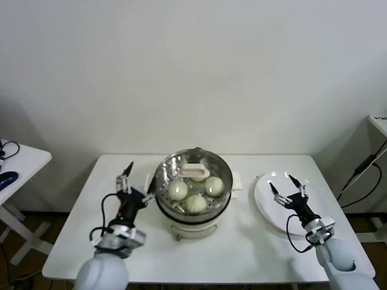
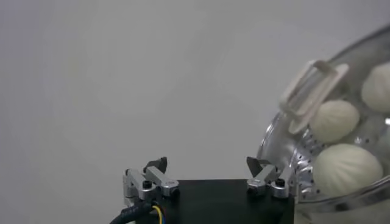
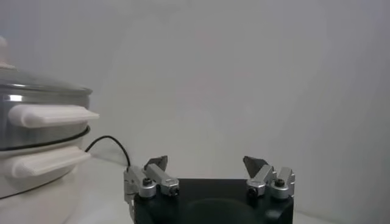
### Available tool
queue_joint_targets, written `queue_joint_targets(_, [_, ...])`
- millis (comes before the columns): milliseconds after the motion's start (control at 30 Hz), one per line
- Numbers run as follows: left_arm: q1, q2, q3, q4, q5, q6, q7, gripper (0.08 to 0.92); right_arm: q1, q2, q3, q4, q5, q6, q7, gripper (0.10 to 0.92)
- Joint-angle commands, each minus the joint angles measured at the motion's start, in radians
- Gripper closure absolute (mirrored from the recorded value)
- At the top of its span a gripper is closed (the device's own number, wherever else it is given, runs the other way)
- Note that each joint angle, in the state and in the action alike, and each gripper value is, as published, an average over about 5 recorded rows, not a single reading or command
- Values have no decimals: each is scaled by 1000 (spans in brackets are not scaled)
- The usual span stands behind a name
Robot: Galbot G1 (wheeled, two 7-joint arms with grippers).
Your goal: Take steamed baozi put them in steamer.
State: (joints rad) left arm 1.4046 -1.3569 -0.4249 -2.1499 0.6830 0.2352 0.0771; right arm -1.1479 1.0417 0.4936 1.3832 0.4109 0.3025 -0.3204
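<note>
A: Where do the baozi (image 1: 195, 203) sit for us right now?

B: All we can see of them are inside the steamer (image 1: 193, 193), at the middle of the desk (image 1: 254, 248). Three cream buns lie on the perforated tray, roughly at seven, six and four o'clock around the white handle of the glass lid (image 1: 195, 171). A fourth seems to lie under that handle, but we cannot tell for sure. The lid looks to be resting on the pot.

A: And our jaws?

B: The left gripper (image 1: 134, 179) hovers just beside the steamer at its nine o'clock, jaws wide and empty. The right gripper (image 1: 289, 188) hangs over the white plate (image 1: 266, 205) at the steamer's three o'clock, jaws also wide, nothing in them.

A: Which arm is nearer?

B: The left, we judge. From its jaws the buns lie toward three o'clock, past the steel rim; its wrist view shows the rim and lid handle close by. The right stands well apart. The buns are round, so there is no long axis to line up with.

A: Anything left on the plate?

B: It shows bare in the head view. We judge the loading looks done, or nearly so.

A: The surroundings?

B: A plain white desk against a blank white wall, a second small table (image 1: 18, 163) at nine o'clock, and a black cable (image 1: 363, 175) trailing at three o'clock.
</note>
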Motion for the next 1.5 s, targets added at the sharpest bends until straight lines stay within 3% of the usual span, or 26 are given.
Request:
queue_joint_targets(33, [126, -33, -332, 112, -689, -332, -20, 177, -89, -16, 7, 52, 42, 41, 28, 203])
queue_joint_targets(500, [170, -53, -368, 348, -893, -587, 113, 177, -163, -23, 17, 126, 105, 47, 51, 203])
queue_joint_targets(967, [137, -66, -351, 393, -818, -521, -12, 177, -203, -12, 13, 181, 101, 10, 127, 203])
queue_joint_targets(1500, [143, -60, -320, 380, -794, -489, -24, 177, -217, -11, 34, 182, 100, 19, 125, 203])
